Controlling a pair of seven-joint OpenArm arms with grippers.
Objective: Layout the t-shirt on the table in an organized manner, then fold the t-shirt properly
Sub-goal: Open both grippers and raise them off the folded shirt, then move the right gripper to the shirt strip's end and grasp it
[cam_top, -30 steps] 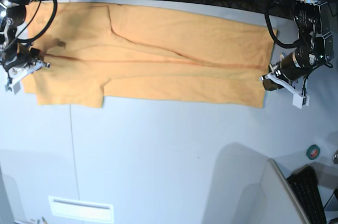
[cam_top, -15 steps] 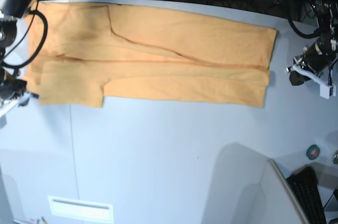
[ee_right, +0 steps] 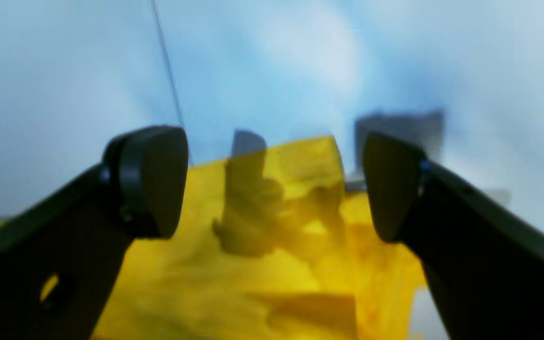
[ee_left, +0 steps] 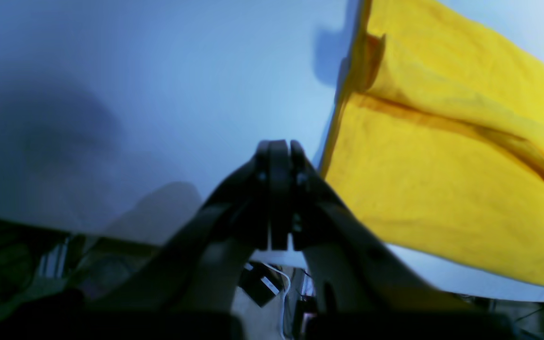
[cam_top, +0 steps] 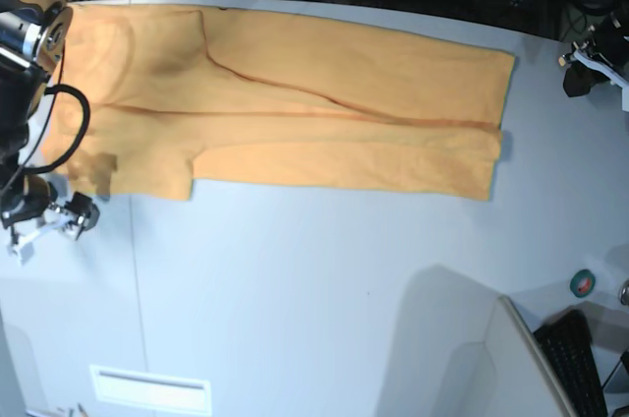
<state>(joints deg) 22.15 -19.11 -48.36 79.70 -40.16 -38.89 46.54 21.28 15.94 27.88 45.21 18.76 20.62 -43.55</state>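
Beside the orange-yellow cloth t-shirt [cam_top: 295,107], now folded lengthwise on the off-white tabletop [cam_top: 324,309], only the left arm has withdrawn, right gripper [cam_top: 49,220] newly open, left gripper [cam_top: 593,68] closed and empty.

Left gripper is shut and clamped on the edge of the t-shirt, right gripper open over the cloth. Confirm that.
Not quite. The left gripper is shut, but it holds nothing: the left wrist view shows its closed tips over the bare table, with the t-shirt lying apart to one side. The right gripper is indeed open over the cloth, as the right wrist view shows.
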